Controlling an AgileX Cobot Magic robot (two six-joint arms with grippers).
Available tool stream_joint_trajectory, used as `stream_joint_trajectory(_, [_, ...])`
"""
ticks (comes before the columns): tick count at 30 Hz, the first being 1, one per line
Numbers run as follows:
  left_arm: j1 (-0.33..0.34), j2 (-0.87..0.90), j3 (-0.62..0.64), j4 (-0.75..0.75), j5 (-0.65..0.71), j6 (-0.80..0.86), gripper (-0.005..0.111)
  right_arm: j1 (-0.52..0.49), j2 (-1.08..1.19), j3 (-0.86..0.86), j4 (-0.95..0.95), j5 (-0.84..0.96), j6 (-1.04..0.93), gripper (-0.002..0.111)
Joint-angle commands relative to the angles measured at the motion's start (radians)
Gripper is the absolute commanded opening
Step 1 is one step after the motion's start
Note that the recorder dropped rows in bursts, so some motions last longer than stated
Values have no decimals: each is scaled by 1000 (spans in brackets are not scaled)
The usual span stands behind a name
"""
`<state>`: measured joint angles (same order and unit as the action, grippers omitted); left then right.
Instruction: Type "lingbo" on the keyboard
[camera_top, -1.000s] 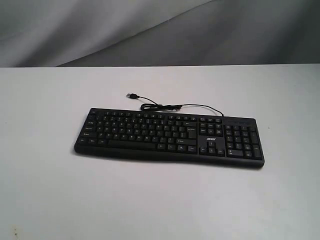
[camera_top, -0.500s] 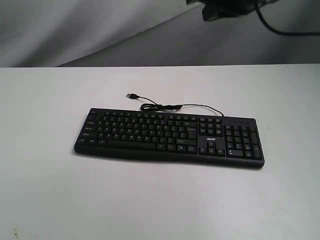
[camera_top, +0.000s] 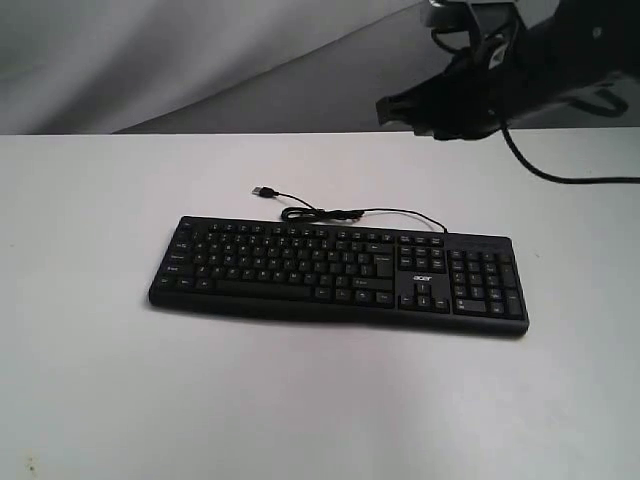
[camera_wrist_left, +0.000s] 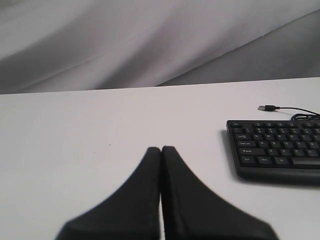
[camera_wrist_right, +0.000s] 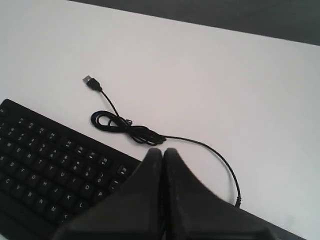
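Note:
The black keyboard (camera_top: 340, 272) lies flat on the white table (camera_top: 100, 380), its number pad at the right end. My right gripper (camera_top: 386, 108) hangs high above the table behind the keyboard's right half, shut with nothing in it. In the right wrist view the right gripper (camera_wrist_right: 163, 151) has its jaws pressed together over the keyboard's (camera_wrist_right: 50, 165) back edge, near the top key rows. In the left wrist view my left gripper (camera_wrist_left: 161, 149) is shut and empty, high over bare table, apart from the keyboard's (camera_wrist_left: 280, 150) left end. The exterior view does not show the left gripper.
The thin black cable (camera_top: 330, 213) coils behind the keyboard and ends in a loose USB plug (camera_top: 262, 190). A grey cloth backdrop (camera_top: 200, 60) rises beyond the table's far edge. A black cable (camera_top: 560, 175) hangs from the right arm.
The right arm has come into the exterior view from the top right and has moved down and left. The keyboard has not moved.

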<state>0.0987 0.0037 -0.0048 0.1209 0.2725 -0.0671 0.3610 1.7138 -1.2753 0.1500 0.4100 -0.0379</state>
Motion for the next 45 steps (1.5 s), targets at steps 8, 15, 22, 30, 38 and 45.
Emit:
stream_joint_trajectory(8, [1, -4, 5, -4, -7, -2, 1, -3, -630, 379, -183, -297, 0, 0])
stream_joint_trajectory(15, [1, -4, 5, -4, -7, -2, 1, -173, -1080, 619, -218, -307, -18, 0])
stream_joint_trajectory(22, [1, -4, 5, -4, -7, -2, 1, -426, -1377, 873, -218, -307, -8, 0])
stream_joint_trajectory(30, [1, -4, 5, -4, -7, -2, 1, -439, -1512, 1039, -218, -249, 99, 0])
stream_joint_trajectory(38, [1, -4, 5, -4, -7, -2, 1, -440, -1668, 1213, -218, -240, 99, 0])
stream_joint_trajectory(45, [1, -4, 5, -4, -7, -2, 1, -442, -1714, 1275, -218, -186, 95, 0])
